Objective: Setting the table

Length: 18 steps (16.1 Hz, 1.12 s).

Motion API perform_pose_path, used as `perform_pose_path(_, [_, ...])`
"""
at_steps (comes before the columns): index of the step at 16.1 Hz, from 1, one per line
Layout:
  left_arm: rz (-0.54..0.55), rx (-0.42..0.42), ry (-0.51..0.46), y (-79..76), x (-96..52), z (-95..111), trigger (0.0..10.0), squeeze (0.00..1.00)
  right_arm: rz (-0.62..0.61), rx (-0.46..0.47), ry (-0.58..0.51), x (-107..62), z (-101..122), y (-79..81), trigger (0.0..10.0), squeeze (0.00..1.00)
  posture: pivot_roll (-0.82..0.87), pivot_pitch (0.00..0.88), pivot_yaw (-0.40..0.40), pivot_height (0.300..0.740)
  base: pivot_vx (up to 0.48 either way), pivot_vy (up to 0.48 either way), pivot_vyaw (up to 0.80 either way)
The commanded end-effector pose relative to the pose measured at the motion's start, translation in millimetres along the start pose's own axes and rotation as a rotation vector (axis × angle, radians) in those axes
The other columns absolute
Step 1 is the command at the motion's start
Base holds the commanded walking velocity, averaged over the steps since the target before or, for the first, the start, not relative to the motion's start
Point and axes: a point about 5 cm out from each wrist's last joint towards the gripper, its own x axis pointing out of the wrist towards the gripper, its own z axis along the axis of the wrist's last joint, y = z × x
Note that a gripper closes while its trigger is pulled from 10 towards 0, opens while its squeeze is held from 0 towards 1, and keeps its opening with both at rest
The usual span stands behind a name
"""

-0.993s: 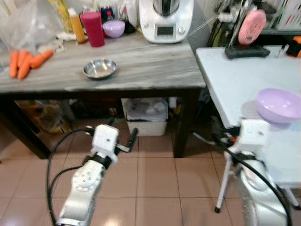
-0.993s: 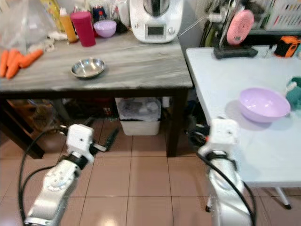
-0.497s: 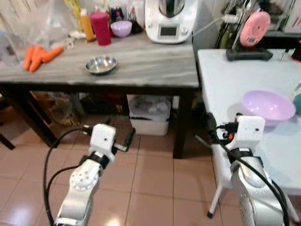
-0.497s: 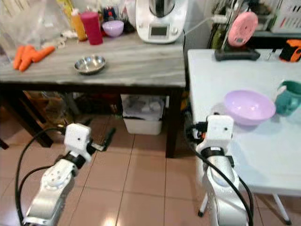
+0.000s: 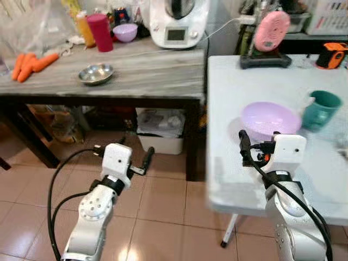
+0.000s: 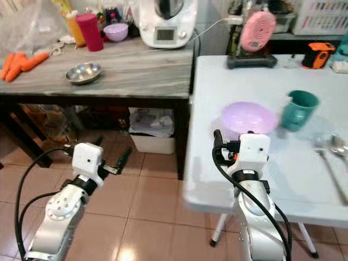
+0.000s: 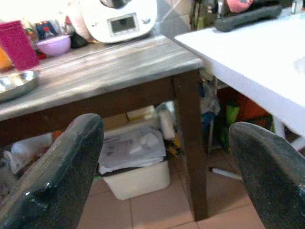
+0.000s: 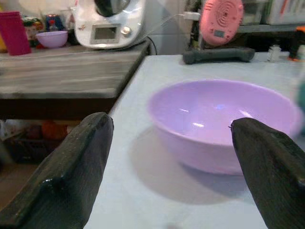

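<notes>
A large purple bowl (image 6: pixel 250 117) sits on the white table (image 6: pixel 261 179), with a teal mug (image 6: pixel 297 109) to its right. A spoon and another piece of cutlery (image 6: pixel 328 155) lie at the table's right edge. My right gripper (image 8: pixel 170 123) is open over the table's near left part, just short of the bowl, which lies ahead between its wide-spread fingers (image 8: pixel 78 167). My left gripper (image 7: pixel 164 125) is open and holds nothing, just above table height in front of the grey wooden table (image 6: pixel 136 76).
On the grey table stand a steel bowl (image 6: pixel 83 72), carrots (image 6: pixel 22 61), a red cup (image 6: pixel 87 24), a small purple bowl (image 6: pixel 116 31) and a white kitchen machine (image 6: pixel 166 22). A white bin (image 6: pixel 155 130) sits under it. A pink fan (image 6: pixel 255 32) stands at the white table's back.
The camera has swung to the right, bringing the mug and cutlery into view. My right gripper now stands over the white table's edge, closer to the purple bowl.
</notes>
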Motion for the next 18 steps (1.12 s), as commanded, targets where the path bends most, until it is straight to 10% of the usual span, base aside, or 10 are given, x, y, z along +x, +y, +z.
perform_pose_path(1, [-0.022,0.000,-0.006,-3.7,1.5,2.6,10.0,0.00,-0.012,-0.004,-0.021,0.4,5.2,-2.7,10.0,0.00,-0.25,0.053,0.075,0.740,0.000,-0.322,0.00])
perform_pose_path(10, [-0.117,-0.056,-0.015,-9.6,-0.6,6.0,10.0,0.00,0.113,-0.205,-0.017,22.1,14.3,-12.1,10.0,0.00,-0.24,0.071,0.072,0.740,0.000,-0.104,0.00])
perform_pose_path(18, [-0.286,-0.095,0.000,-25.9,-11.7,5.0,10.0,0.00,0.554,-0.516,0.030,60.8,34.5,3.8,10.0,0.00,-0.24,0.114,0.043,0.740,0.000,0.000,0.00])
